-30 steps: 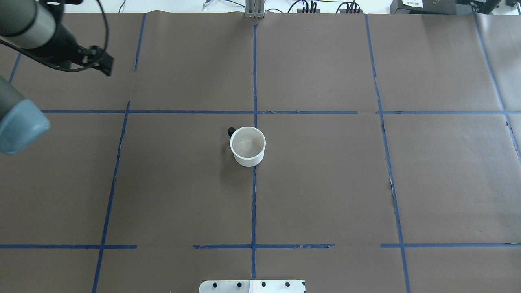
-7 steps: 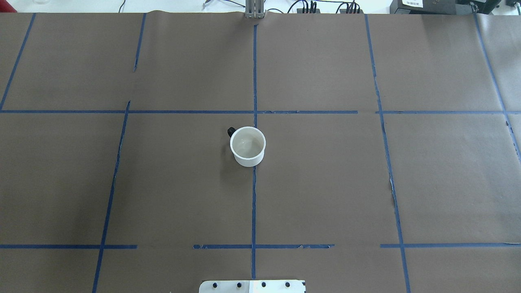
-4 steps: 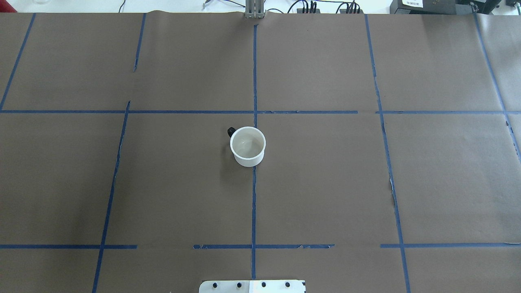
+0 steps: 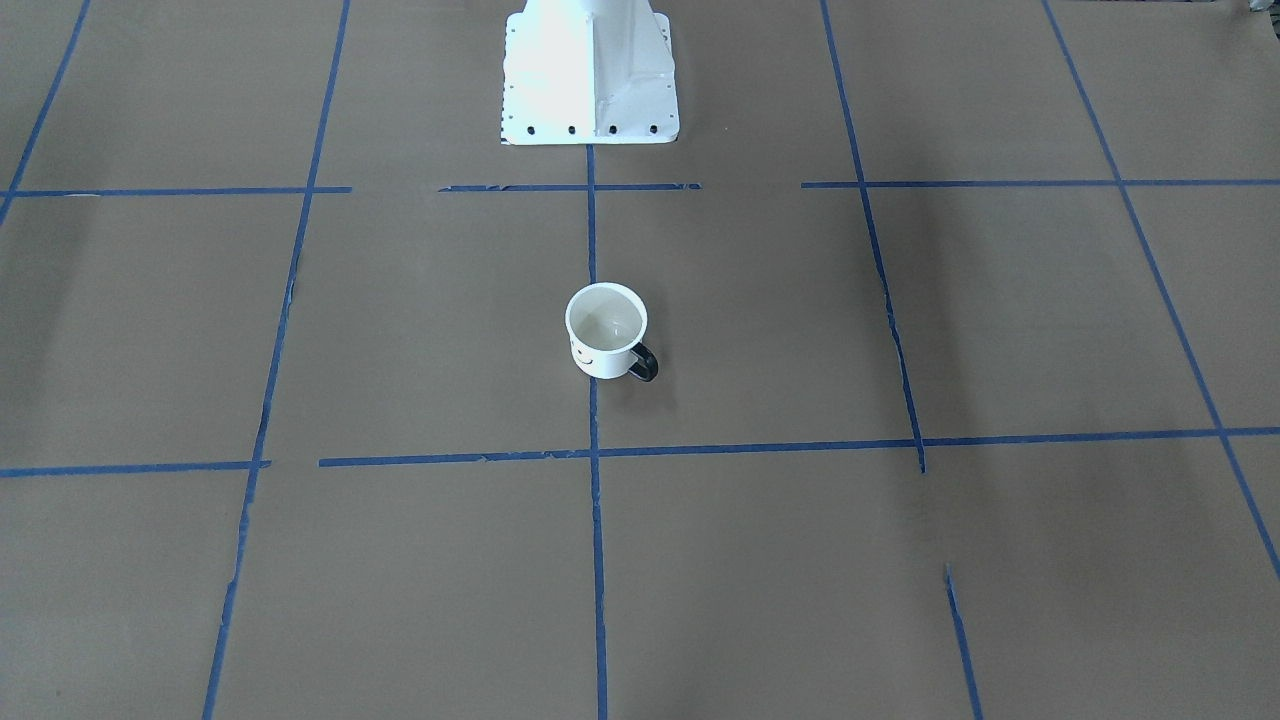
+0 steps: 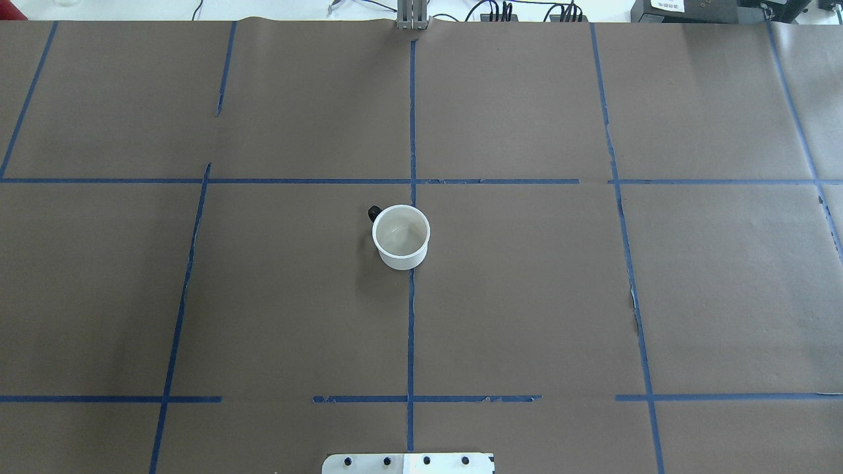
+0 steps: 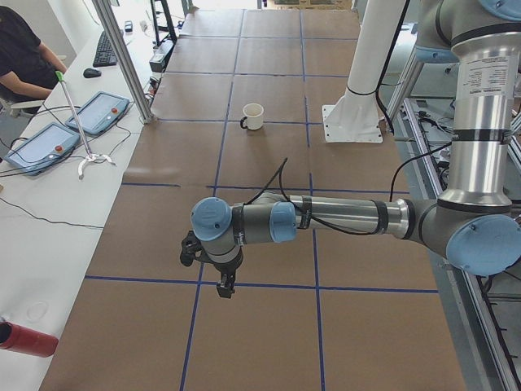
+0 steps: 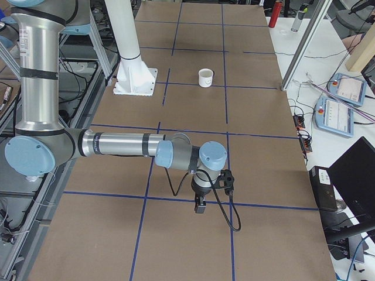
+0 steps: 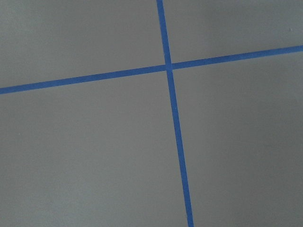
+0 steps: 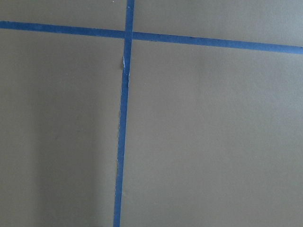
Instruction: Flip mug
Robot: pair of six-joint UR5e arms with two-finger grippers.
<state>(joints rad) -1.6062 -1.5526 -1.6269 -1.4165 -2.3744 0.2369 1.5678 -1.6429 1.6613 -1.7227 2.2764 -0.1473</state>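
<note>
The white mug (image 5: 400,237) stands upright with its opening up at the middle of the brown table. Its dark handle (image 5: 374,212) points to the far left in the overhead view. The smiley face shows in the front-facing view (image 4: 585,352). The mug also shows in the left view (image 6: 253,116) and the right view (image 7: 205,77). My left gripper (image 6: 226,285) hangs over the table's left end, far from the mug. My right gripper (image 7: 199,206) hangs over the right end, also far from it. I cannot tell whether either is open or shut. Both wrist views show only paper and blue tape.
The white robot base (image 4: 590,70) stands behind the mug on my side. Blue tape lines (image 5: 411,316) cross the brown paper. A side bench in the left view holds tablets (image 6: 41,145) and a red can (image 6: 24,338), with a seated person (image 6: 24,57).
My left arm, at the overhead view's upper left 4.3 s ago, has left that view. The mug has not moved.
</note>
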